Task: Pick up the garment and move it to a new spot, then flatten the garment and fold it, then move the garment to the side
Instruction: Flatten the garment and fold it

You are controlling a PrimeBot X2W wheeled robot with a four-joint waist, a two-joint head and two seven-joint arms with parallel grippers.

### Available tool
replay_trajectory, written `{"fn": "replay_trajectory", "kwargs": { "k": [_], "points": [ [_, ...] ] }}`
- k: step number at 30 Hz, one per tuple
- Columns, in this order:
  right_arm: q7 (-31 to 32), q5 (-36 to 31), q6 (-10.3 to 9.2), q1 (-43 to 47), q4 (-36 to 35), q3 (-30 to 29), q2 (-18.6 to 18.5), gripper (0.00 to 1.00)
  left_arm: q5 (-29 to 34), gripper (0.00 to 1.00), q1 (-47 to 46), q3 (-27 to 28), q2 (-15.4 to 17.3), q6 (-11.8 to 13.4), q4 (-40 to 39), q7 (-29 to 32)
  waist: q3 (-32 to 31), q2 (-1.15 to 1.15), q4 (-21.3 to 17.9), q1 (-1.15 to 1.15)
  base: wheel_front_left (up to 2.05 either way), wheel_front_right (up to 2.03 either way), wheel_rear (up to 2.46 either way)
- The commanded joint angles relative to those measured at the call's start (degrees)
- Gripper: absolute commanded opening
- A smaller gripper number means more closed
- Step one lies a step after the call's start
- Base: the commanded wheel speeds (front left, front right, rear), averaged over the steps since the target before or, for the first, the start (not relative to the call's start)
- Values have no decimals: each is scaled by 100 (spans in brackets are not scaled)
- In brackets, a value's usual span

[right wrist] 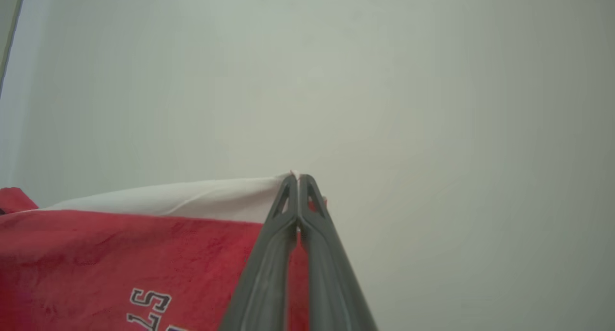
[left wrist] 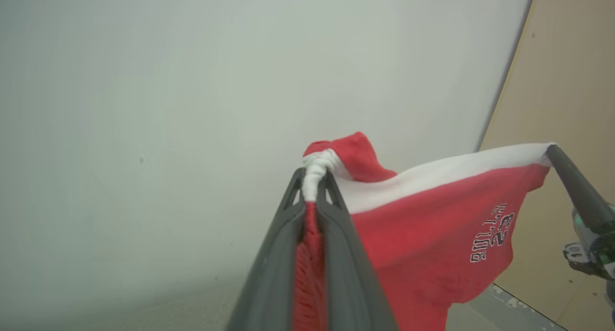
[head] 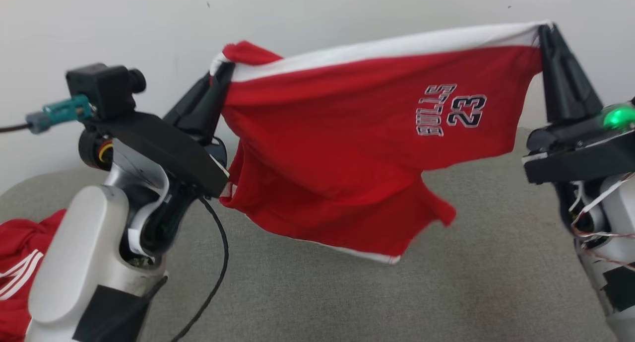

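My left gripper point(left wrist: 314, 187) bunches one end of the white band point(head: 387, 46), my right gripper point(right wrist: 299, 179) nips the other corner; both are clamped hard on cloth. Between them the red garment point(head: 347, 148) hangs clear above the grey cushion point(head: 471, 292), band taut, lower edge drooping. Soft, light, limp knit, I judge: band corners are the right hold, a mid-panel grip would let it crumple.

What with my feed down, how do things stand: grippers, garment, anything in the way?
Left gripper, right gripper shut on garment. It hangs stretched between them, above the grey surface. Red cloth lower left, apart.
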Motion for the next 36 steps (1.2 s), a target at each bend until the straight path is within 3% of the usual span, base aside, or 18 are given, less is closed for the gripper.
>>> {"fn": "replay_trajectory", "kwargs": {
  "k": [1,9,15,20,21,22,26,31,36],
  "points": [
    [-6,-20,-13,-56,-34,-31,-70,0,-94,0,-67,43,31,48,-53,59,-64,0,-40,1,0,0,0],
    [204,-244,-13,124,-256,-11,-256,0,-408,0,512,25,-47,446,-385,570,5,0,-86,1,0,0,0],
    [276,-628,-13,948,132,161,-236,0,99,0,1801,-373,-271,519,-61,-329,303,0,-78,1,0,0,0],
    [190,-732,-13,1693,873,180,-270,0,8,0,2576,-743,-805,448,550,-971,535,0,3,1,0,0,0],
    [178,-736,-13,1817,1029,176,-289,0,-9,36,2683,-833,-861,423,620,-1029,576,0,16,1,0,0,0],
    [139,-736,-13,1915,1170,156,-298,0,-2,99,2766,-923,-899,403,673,-1073,607,0,23,1,0,0,0],
    [47,-892,-13,2080,1627,44,-441,0,115,100,2964,-1150,-932,428,639,-1143,763,0,2,1,0,0,0],
    [-4,-1266,-13,1948,2163,-84,-586,0,190,100,3031,-1171,-714,480,391,-1012,907,0,-32,1,0,0,0],
    [-12,-1651,-13,1838,2458,-290,-494,0,176,100,2891,-1036,-519,571,117,-868,1023,0,-41,1,0,0,0]
  ]
}}
